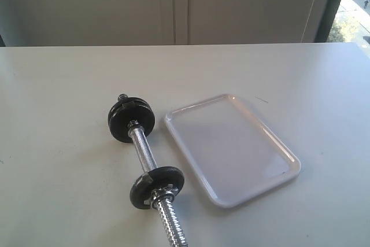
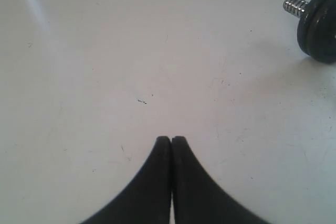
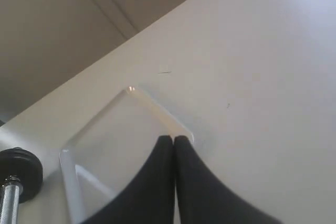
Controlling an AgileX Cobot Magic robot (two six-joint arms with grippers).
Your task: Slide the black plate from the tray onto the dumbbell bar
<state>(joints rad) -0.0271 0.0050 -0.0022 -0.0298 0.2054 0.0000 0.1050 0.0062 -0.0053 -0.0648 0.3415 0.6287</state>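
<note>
1. Chrome steel, the dumbbell bar (image 1: 143, 151) lies on the white bench (image 1: 58, 172). It runs from left of centre in the exterior view down to the bottom edge.
2. Its near threaded end (image 1: 171, 224) is bare and reaches the bottom edge of the frame.
3. A thick far black disc (image 1: 131, 121) sits on the bar's upper end, left of centre, with a short threaded tip poking out beyond it.
4. A near black disc (image 1: 156, 182) sits lower on the bar, tilted, with a silver fitting touching its near face.
5. Both discs in view are on the bar. I cannot tell which of them is the black plate.
6. The white tray (image 1: 231, 98) lies flat just right of the bar, in the centre and lower right of the exterior view, apart from both discs.
7. The left gripper (image 2: 171, 139) is closed, its black fingers pressed together with nothing between them. It is over bare bench, well away from the far disc and its threaded tip.
8. The right gripper (image 3: 174, 138) is also closed and holds nothing. In its wrist view its tips overlap one edge of the tray, but it is well above the tray.
</note>
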